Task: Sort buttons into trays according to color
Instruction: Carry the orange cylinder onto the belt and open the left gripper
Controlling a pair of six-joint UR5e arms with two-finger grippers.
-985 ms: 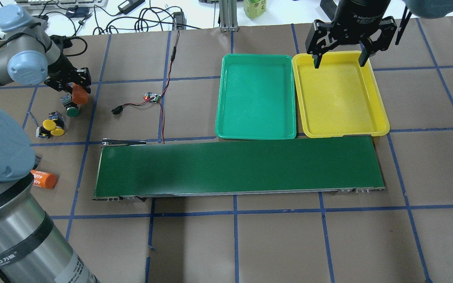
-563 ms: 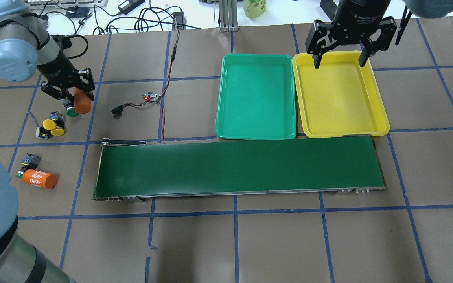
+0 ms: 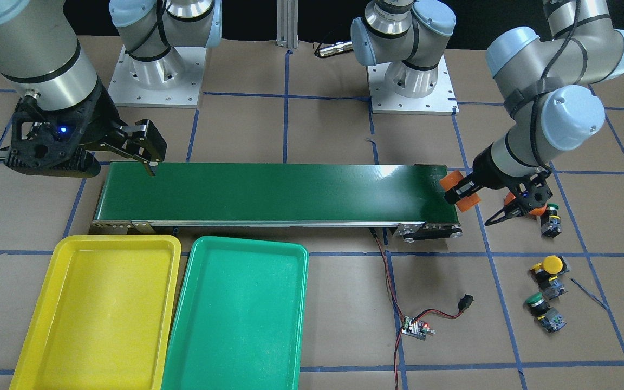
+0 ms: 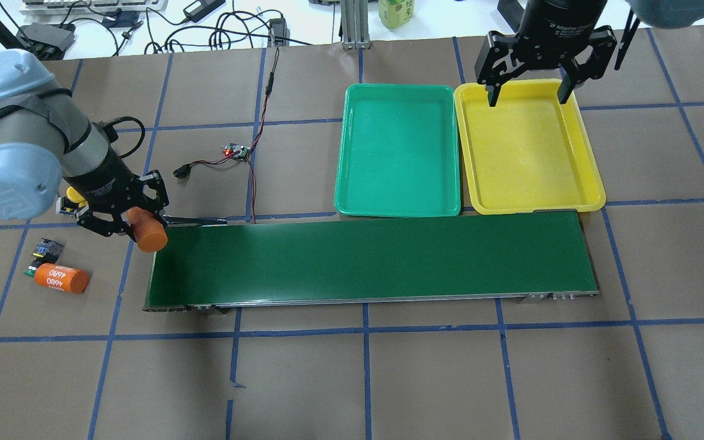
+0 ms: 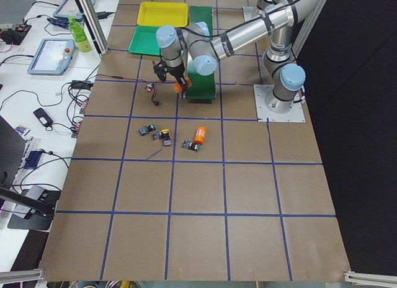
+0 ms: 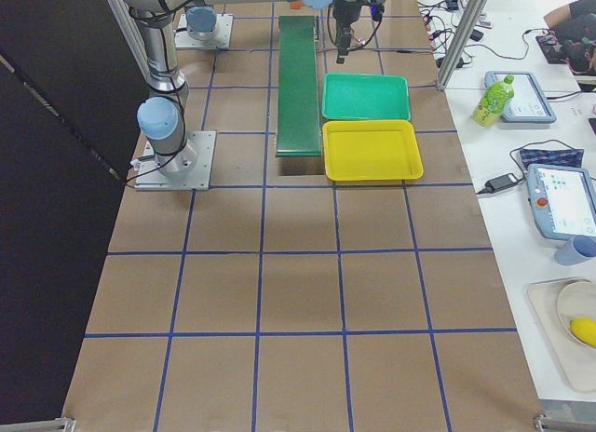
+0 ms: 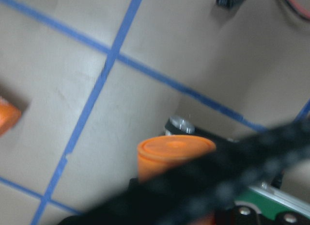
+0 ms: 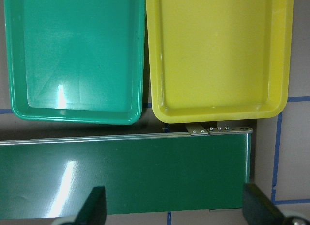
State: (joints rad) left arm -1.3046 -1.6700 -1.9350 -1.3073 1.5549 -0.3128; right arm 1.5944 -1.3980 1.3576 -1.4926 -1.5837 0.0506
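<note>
My left gripper [image 4: 127, 221] is shut on an orange cylinder [image 4: 149, 237], which hangs at the left end of the conveyor belt [image 4: 370, 256]. Behind that arm a yellow button [image 4: 73, 194] partly shows. The front-facing view shows this yellow button [image 3: 551, 264], a green button [image 3: 534, 299] beside it, and another green button [image 3: 550, 208] nearer the robot. The green tray [image 4: 398, 153] and the yellow tray [image 4: 526, 153] lie side by side beyond the belt, with nothing in them. My right gripper [image 4: 529, 91] hangs open over the yellow tray's far rim.
A second orange cylinder [image 4: 62, 278], marked 4680, lies at the front left with a button body [image 4: 46, 249] touching it. A small circuit board [image 4: 236, 151] with red and black wires lies left of the green tray. Blue tape lines cross the brown table.
My left gripper has carried the orange cylinder from beside the green button toward the robot and rightward to the belt's left end. The right arm has not moved.
</note>
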